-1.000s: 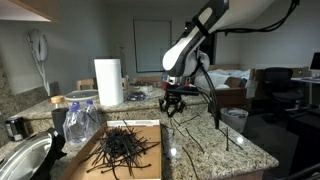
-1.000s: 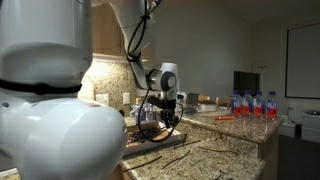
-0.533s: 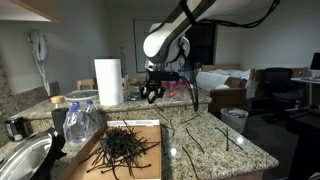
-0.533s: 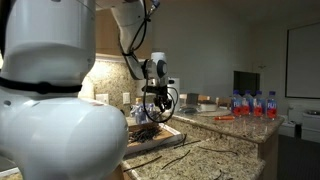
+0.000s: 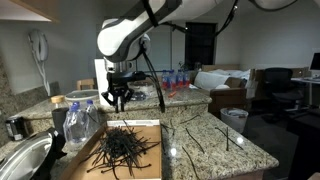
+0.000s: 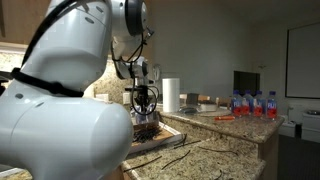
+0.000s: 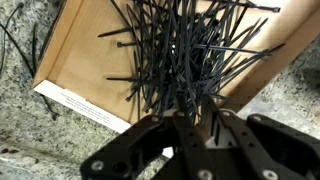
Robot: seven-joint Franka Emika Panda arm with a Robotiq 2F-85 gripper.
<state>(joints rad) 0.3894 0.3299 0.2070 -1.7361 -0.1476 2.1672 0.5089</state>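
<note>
At the lower left of an exterior view a metal pan rests on the granite surface (image 5: 235,155), and a clump of clear plastic bottles (image 5: 80,122) stands just right of it. Next comes a shallow open cardboard box (image 5: 148,128), which lies on the surface and carries a loose heap of black ties (image 5: 125,150) at the lower middle of the frame. The pincer (image 5: 118,99) hangs above the heap's left part, points down and stays clear of it; its fingers stand apart, so it is released, and nothing shows between them. The wrist view looks straight down: the ties fan out across the upper middle and right of the frame over the box, whose pale edge runs along the left, and the dark finger bases fill the bottom. Right of the box a few stray ties (image 5: 200,135) lie scattered on the bare surface. Farther back, right of centre, red-labelled bottles (image 5: 180,78) stand in a row. In the exterior view half filled by the robot's white body, a paper roll (image 6: 170,95) stands just right of the pincer.
</note>
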